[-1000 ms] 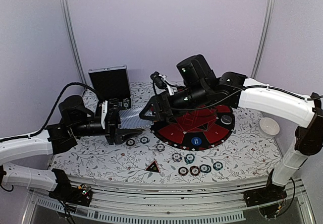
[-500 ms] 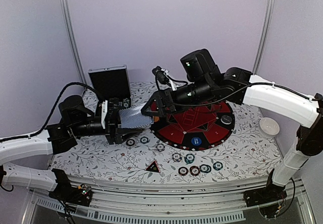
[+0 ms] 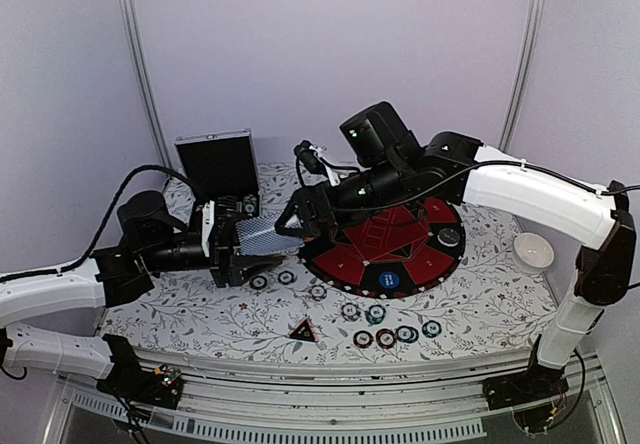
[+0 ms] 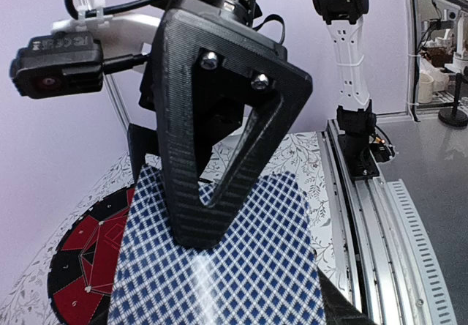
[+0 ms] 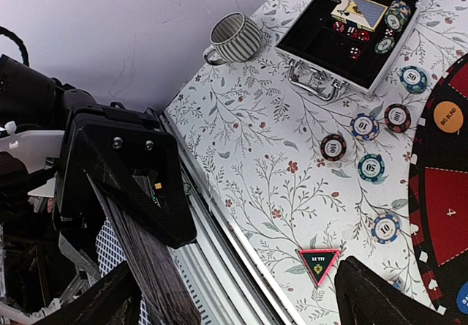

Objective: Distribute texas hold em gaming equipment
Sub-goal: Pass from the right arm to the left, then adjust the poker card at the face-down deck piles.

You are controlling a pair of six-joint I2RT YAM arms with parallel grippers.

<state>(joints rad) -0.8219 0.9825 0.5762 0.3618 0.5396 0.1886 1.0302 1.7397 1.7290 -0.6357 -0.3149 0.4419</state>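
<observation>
Since half a second ago your right arm has dropped and swung back to its left, so the right claw (image 3: 297,221) is again down at the free end of the playing cards (image 3: 264,232), after standing a little higher and further over the mat (image 3: 345,261). Your left arm has not shifted. It reaches level across the table (image 3: 200,304), forearm low, and the left claw (image 3: 240,238) is clamped on the near end of the cards. They are held flat above the table just in front of the open case (image 3: 216,162). Your right arm bends at the elbow over the mat, with the wrist angled down toward the left arm. The right wrist view shows its two fingers spread wide apart, and the stack edge-on between them in the other claw's grip. From the left wrist view, one triangular finger (image 4: 219,120) of the right claw lies over the cards' blue-checked back; you cannot tell if it presses on it. The rest is on the table: poker chips (image 3: 385,338) in loose groups in front of the mat, the triangle (image 3: 302,331) near the front edge, the blue button (image 3: 389,280) and orange button (image 5: 447,116) on the mat.
</observation>
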